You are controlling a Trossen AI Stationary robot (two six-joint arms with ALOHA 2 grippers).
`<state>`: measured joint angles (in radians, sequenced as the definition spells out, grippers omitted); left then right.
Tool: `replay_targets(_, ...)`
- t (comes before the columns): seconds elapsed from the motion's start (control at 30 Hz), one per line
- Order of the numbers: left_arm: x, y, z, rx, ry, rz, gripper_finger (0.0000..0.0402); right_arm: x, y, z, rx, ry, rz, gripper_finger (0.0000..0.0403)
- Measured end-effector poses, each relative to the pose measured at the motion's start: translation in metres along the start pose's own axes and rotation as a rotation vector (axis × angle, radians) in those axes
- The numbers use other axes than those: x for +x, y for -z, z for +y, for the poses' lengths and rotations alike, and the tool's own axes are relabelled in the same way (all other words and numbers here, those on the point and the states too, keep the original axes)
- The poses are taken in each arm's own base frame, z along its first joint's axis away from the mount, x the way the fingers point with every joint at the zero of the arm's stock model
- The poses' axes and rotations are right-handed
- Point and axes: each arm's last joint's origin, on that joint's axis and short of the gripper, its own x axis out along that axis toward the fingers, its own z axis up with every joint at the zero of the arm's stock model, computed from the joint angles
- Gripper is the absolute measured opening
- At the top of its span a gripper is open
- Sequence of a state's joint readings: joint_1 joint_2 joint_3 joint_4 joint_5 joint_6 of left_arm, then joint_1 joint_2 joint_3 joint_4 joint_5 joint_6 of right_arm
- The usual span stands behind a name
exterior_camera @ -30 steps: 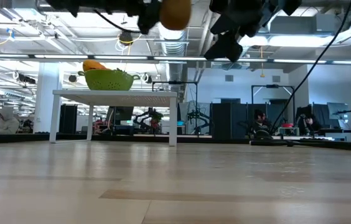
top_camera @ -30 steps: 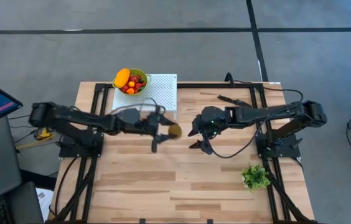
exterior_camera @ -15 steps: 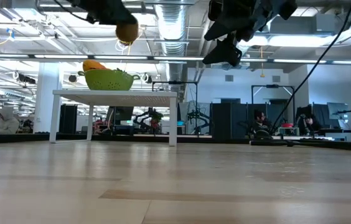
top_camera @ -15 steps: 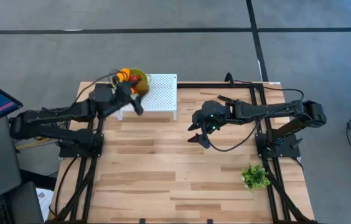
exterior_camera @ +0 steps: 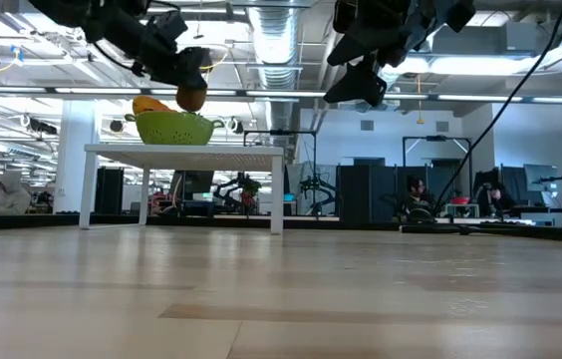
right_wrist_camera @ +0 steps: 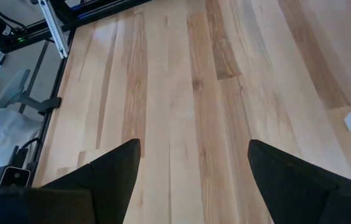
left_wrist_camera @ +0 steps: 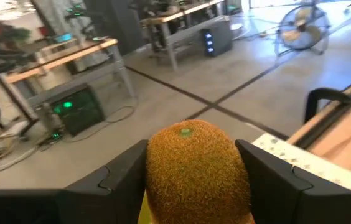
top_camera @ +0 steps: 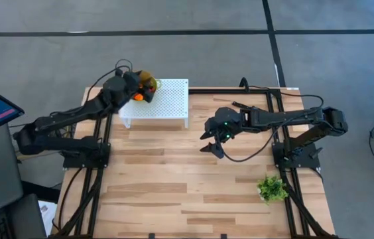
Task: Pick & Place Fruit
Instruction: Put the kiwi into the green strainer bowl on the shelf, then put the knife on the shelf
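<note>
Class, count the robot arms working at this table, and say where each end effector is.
2. The left end effector holds a kiwi above the green bowl on the white stand. The right end effector hangs open over the table's middle. No others show.

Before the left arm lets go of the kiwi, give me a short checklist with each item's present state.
1. Kiwi clamped in the left gripper: ok.
2. Kiwi over the green bowl, not past its rim: ok; in the low view it hangs just right of the bowl's centre.
3. Bowl on the white stand: ok.
4. Room in the bowl beside the orange fruit: cannot tell.
5. Right gripper open, clear of the drop, over mid-table: ok.
</note>
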<state>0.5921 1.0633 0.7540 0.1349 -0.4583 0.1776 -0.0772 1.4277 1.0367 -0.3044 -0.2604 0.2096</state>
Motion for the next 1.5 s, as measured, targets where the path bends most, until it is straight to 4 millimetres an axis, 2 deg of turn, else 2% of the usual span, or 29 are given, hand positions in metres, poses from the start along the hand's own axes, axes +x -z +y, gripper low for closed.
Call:
replay_targets(0.4,0.031,0.017,-0.019,0.030,0.048,0.037,0.0219,0.000,0.000,0.000,-0.003,-0.001,-0.002,0.0292)
replay_targets(0.73,0.036,0.021,-0.022,0.052,0.046,0.047,0.0226,0.000,0.000,0.000,-0.005,-0.001,-0.002,0.0292)
replay_targets(0.83,0.034,0.019,-0.021,0.048,0.046,0.037,0.0242,0.000,0.000,0.000,-0.007,0.000,-0.002,0.0292)
replay_targets(1.03,0.032,0.017,-0.022,0.049,0.053,0.033,0.0300,0.000,0.000,0.000,-0.007,0.000,-0.002,0.0292)
replay_targets(1.23,0.017,0.004,-0.019,0.027,0.065,-0.027,0.0330,0.000,0.001,-0.002,-0.002,0.006,0.006,0.0292)
replay_targets(1.37,-0.006,-0.012,-0.014,-0.010,0.085,-0.113,0.0332,-0.002,0.005,-0.010,0.014,0.040,0.054,0.0292)
replay_targets(1.5,-0.036,-0.027,-0.017,-0.107,0.202,-0.196,0.0325,-0.008,0.011,-0.029,0.064,0.219,0.118,0.0292)
